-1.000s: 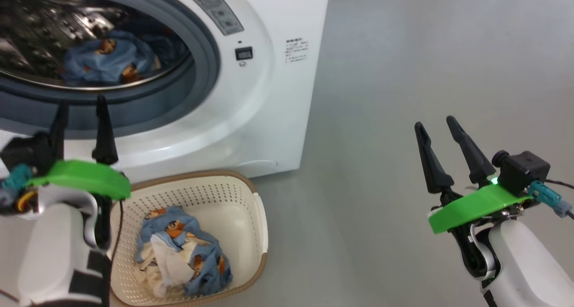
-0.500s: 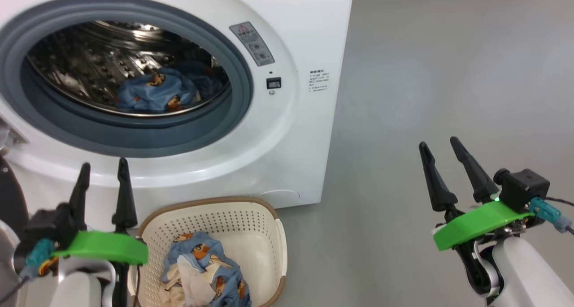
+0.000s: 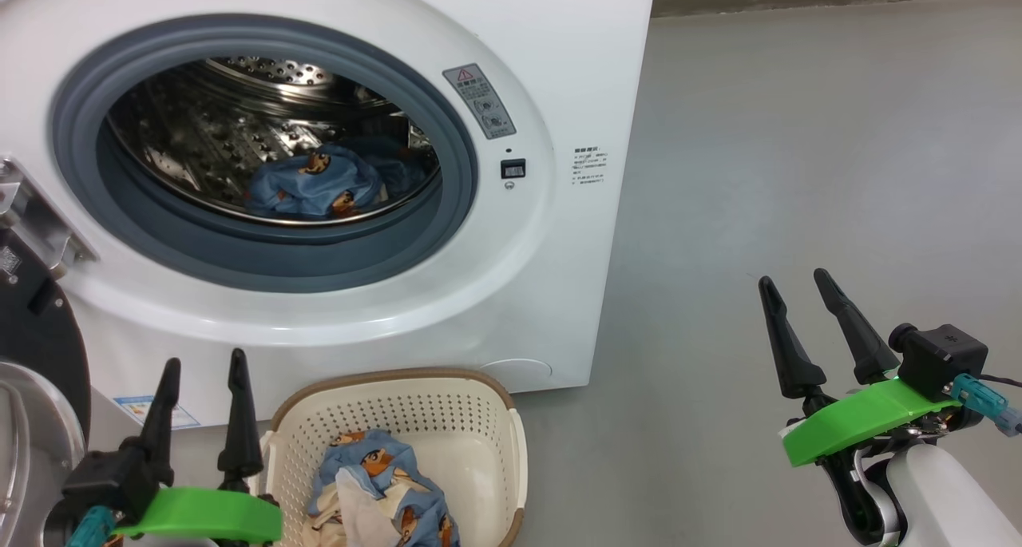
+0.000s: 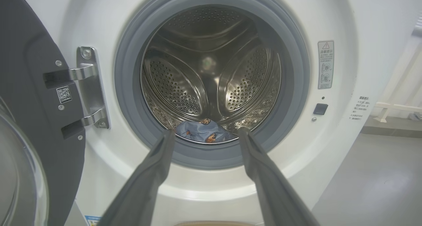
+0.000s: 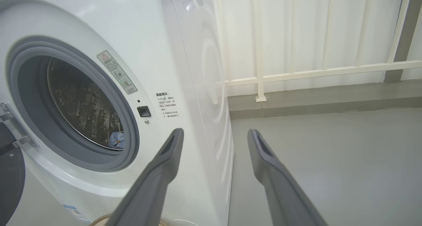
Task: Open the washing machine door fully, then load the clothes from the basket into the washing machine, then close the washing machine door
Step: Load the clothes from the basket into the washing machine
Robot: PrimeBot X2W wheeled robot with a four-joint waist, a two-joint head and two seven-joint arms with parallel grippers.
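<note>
Evidently both claws were free: the left gripper (image 3: pixel 204 359) hung just left of the basket (image 3: pixel 391 375), fingers parted about as widely as the right's and holding nothing. The right gripper (image 3: pixel 794 278) hovered over bare floor (image 3: pixel 798 132), well apart from the machine, likewise spread and empty.

The clothes (image 3: pixel 383 491) lay as a crumpled heap in the basket, which stood on the floor against the foot of the washing machine (image 3: pixel 559 68). One bear-print piece (image 3: pixel 315 184) already sat low in the drum (image 3: pixel 239 124).

I judged the fabric light, limp and soft, likely to sag and trail when lifted. A raised fold near the top of the heap looked the best place to pinch, deep enough to catch several layers.

The bundle showed no clear long axis, and its near part ran off the head view. The basket's mouth faced up. The washing machine door (image 4: pixel 29 87) stood swung out on the robot's left, leaving the drum mouth facing the robot.
</note>
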